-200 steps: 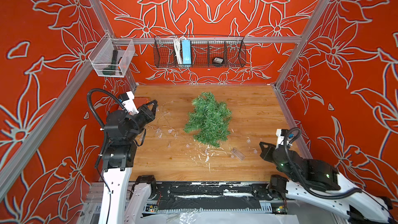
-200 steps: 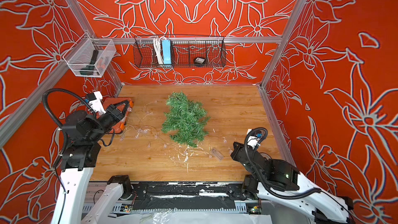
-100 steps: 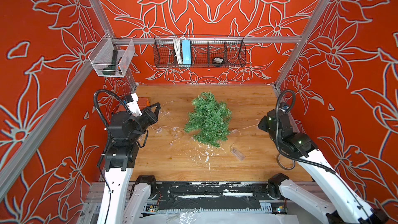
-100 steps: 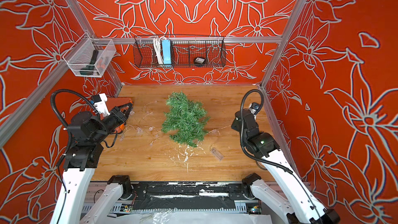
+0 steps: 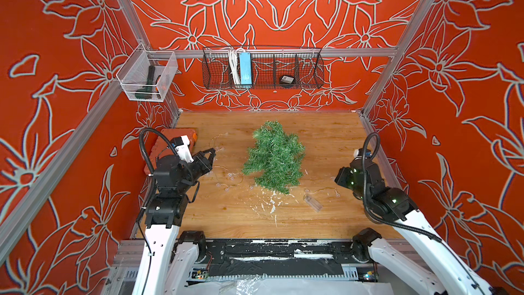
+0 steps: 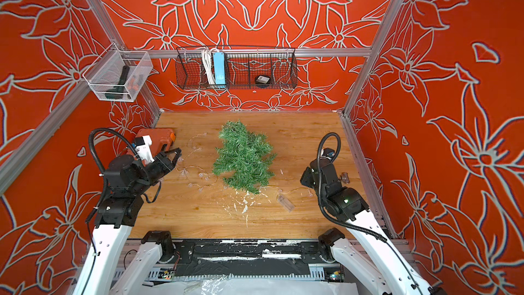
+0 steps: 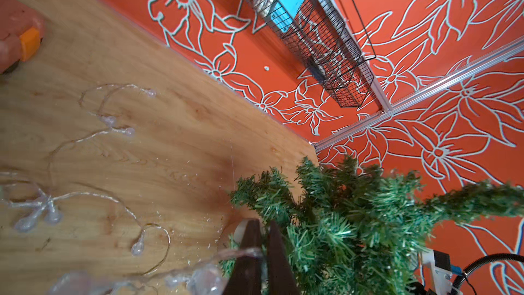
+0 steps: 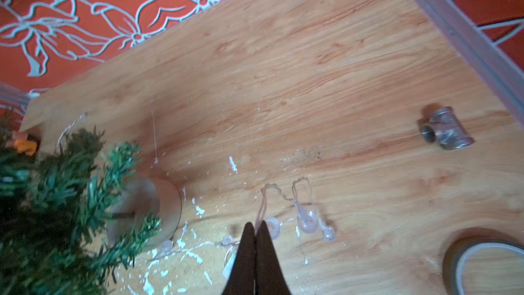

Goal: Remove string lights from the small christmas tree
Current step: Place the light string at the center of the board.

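My left end effector (image 7: 263,222) pinched a strand of the string lights (image 7: 137,248). Their wire and bulbs trailed in loops over the desk (image 5: 326,137) between it and the small christmas tree (image 5: 273,160). The tree stood upright mid-desk. More wire lay near its base, by the clear battery box (image 5: 313,202). My right end effector (image 8: 255,229) was pressed together beside a few bulbs; I couldn't tell whether it gripped wire.
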Robot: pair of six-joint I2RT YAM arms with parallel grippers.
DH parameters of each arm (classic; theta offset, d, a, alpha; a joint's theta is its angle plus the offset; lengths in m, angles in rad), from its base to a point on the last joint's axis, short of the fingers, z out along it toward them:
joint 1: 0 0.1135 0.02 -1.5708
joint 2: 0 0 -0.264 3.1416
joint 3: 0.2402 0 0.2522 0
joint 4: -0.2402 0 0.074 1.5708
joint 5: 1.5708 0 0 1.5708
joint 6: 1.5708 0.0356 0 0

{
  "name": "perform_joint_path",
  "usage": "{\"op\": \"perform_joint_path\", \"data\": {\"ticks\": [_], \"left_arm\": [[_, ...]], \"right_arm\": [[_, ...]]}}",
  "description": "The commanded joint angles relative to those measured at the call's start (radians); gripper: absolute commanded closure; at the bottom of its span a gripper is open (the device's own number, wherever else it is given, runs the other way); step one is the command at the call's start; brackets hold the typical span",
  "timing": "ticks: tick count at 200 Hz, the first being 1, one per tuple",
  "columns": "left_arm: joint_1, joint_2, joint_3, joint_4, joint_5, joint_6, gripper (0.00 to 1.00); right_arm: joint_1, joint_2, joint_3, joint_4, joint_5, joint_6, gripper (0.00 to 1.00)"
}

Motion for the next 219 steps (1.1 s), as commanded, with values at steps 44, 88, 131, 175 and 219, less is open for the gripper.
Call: {"op": "perform_joint_path", "data": {"ticks": [44,88,131,175,219], "left_arm": [[-0.034,0.082,-0.167,0.095,0.075,-0.026,1.0],[-0.074,0.172,-0.191,0.073,0.014,0.016,0.8],[-0.091,0.192,-0.21,0.106,-0.01,0.007,0.66],[-0.113,0.19,-0.185,0.084,-0.079,0.01,0.25],[-0.113,0.179,-0.124,0.045,-0.182,0.014,0.05]], "right_arm": [[0.059,0.142,-0.085,0.152,-0.18,0.032,1.0],[0.067,0.223,-0.12,0.252,-0.205,0.015,1.0],[0.067,0.245,-0.117,0.279,-0.221,0.02,1.0],[0.066,0.243,-0.112,0.264,-0.22,0.04,0.18],[0.06,0.214,-0.074,0.212,-0.124,0.034,0.02]]}}
